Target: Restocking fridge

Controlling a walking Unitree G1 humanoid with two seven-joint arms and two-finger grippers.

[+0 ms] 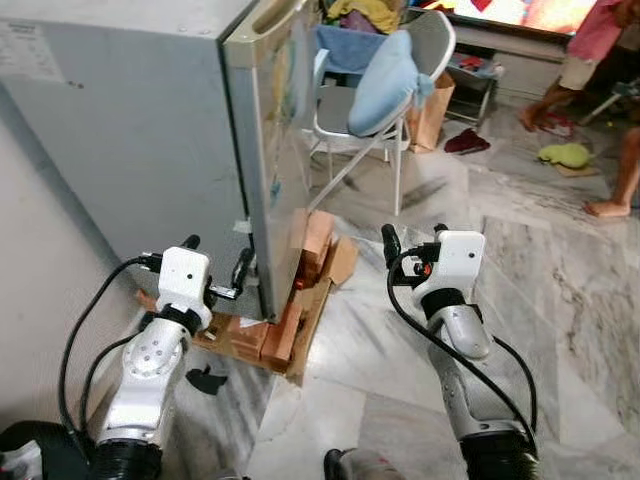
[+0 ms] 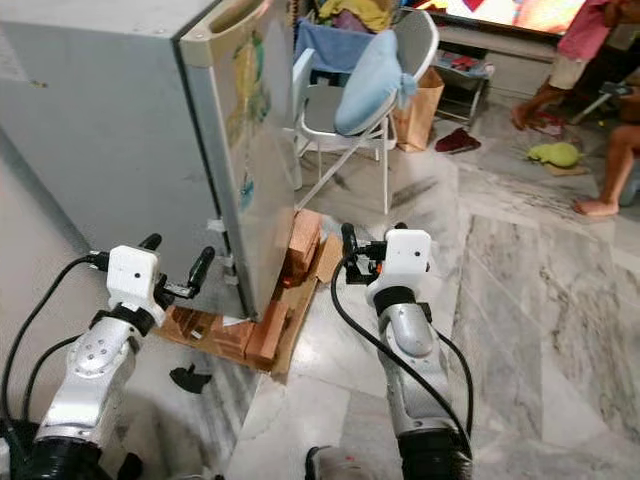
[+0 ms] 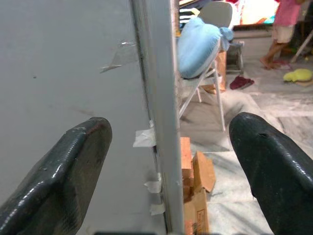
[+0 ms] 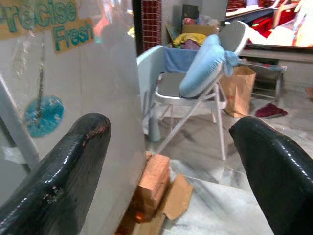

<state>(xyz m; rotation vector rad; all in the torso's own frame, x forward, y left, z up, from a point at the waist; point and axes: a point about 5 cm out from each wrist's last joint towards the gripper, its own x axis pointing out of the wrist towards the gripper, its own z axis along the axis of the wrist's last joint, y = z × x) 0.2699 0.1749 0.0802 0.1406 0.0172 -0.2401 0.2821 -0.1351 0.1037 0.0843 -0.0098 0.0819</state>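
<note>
Fridge (image 1: 130, 130) sits at the robot's front left, grey side panel facing the camera, door (image 2: 262, 140) closed with its edge toward the robot. Stickers on the door front, "Precise Fresh" lettering readable in the right wrist view. Bits of tape (image 3: 145, 138) on the seam between side panel and door. The fridge stands on bricks (image 1: 312, 250) and flattened cardboard (image 2: 215, 335).

Left gripper (image 1: 215, 262) is held low by the fridge's lower front corner, fingers spread, empty; the door edge falls between the fingers in the left wrist view. Right gripper (image 2: 368, 238) hovers in front of the door, near the bricks, also released and empty.

Just beyond the fridge: folding chair (image 1: 400, 95) with a light blue cushion (image 1: 385, 85) tied on its back and a blue cloth (image 2: 325, 45) behind the chair. Brown paper bag (image 1: 430, 115) behind it. Small dark scrap (image 1: 205, 380) on the floor by the left arm.

Floor (image 1: 560, 300) is grey-veined marble tile. Far right: a person's bare legs (image 1: 622, 170), a yellow-green item (image 1: 565, 155) and a dark red item (image 1: 465, 142) on the floor. Clutter piled behind the chair.
</note>
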